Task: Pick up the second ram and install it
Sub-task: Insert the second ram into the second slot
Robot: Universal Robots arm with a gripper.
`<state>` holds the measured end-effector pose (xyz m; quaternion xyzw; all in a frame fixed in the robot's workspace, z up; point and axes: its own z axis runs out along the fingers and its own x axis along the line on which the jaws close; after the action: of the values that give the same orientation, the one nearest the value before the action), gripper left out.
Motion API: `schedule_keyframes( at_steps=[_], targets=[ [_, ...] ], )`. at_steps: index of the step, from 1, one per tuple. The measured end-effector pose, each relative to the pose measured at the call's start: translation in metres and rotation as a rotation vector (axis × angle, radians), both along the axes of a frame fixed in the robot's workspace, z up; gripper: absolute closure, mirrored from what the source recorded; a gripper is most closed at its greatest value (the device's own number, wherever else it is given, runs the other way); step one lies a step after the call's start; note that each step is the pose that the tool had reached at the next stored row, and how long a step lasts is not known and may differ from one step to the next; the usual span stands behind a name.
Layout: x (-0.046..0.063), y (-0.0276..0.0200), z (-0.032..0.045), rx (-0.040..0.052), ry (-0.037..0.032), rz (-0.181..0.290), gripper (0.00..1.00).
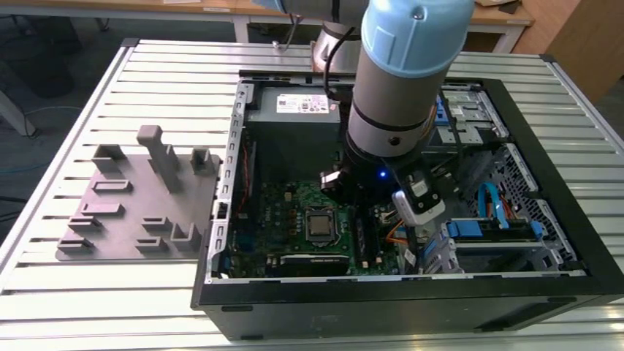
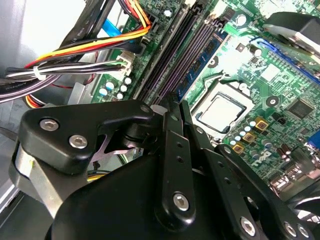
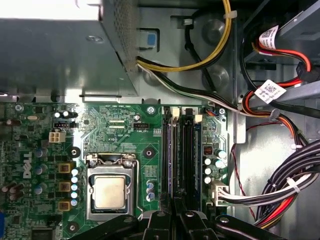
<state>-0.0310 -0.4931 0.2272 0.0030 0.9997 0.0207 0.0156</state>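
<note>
Now: gripper [image 2: 172, 107] is down inside the computer case [image 1: 546, 292], at 3 o'clock of the processor [image 1: 320, 223] in the exterior view. Jaws narrow, the tips almost meeting.

The memory stick [image 2: 177, 65] seems to stand edge-on in the slot running out from the tips; whether they pinch it I cannot tell.

Advice: keep the stick square to the slot and press evenly until both end latches close.

The first wrist view looks squarely onto the slots [image 3: 180, 155]. The exterior view adds the grey block [image 1: 146, 197], at 9 o'clock of the case.
</note>
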Motion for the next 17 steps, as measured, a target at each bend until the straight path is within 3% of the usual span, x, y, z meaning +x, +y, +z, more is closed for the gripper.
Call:
schedule_keyframes(
  at_steps=[17],
  targets=[
    [0.003,-0.0001,-0.0063,-0.0054,0.0,0.0,0.89]
  ],
)
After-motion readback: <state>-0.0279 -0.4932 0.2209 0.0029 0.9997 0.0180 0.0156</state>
